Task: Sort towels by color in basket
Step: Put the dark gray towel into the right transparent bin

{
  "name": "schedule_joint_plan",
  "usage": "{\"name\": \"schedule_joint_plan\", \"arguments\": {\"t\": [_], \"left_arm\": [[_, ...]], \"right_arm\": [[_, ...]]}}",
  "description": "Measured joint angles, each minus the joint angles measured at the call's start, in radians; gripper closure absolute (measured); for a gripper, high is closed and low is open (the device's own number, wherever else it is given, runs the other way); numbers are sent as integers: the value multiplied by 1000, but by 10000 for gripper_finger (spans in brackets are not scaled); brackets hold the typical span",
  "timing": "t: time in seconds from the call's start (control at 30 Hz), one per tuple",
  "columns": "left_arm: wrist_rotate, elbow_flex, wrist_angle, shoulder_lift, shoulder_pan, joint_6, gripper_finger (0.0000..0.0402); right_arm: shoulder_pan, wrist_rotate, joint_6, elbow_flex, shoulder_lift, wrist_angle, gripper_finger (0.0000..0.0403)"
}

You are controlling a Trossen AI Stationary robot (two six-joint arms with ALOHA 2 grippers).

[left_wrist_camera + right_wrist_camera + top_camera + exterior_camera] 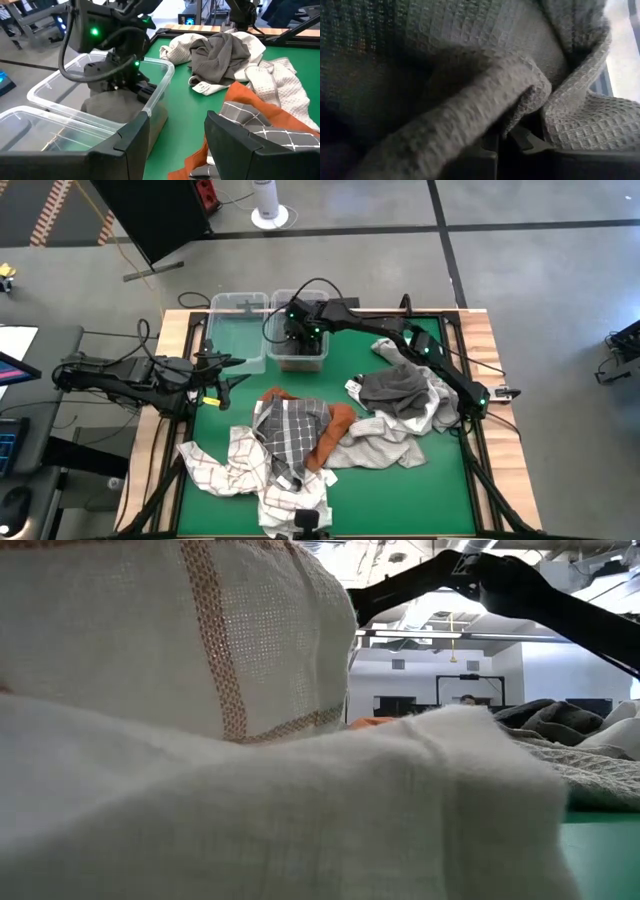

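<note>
A grey towel (107, 102) is held pinched in the closed right gripper (300, 335) inside the right-hand bin (297, 360), upper centre of the high view. The left gripper (222, 373) is kept open beside the bins. Release seems next; the remaining towels (300, 440) lie centre-table.

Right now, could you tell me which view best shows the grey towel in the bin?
The left wrist view: the grey towel lies in the bin under the right tool. The high view has the arm covering it, the right wrist view gives only close weave, and the low view misses it.
</note>
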Motion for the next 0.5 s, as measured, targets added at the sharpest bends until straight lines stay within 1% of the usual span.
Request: {"name": "schedule_joint_plan", "arguments": {"t": [0.1,0.2,0.4,0.5], "left_arm": [[0,0,2,0,0,0,221],[0,0,2,0,0,0,221],[0,0,1,0,0,-1,221],[0,0,1,0,0,-1,221]], "right_arm": [[0,-2,4,0,-7,-6,365],[6,-6,-24,0,-12,1,333],[21,-9,0,1,-12,-4,229],[19,-12,30,40,-12,-48,178]]}}
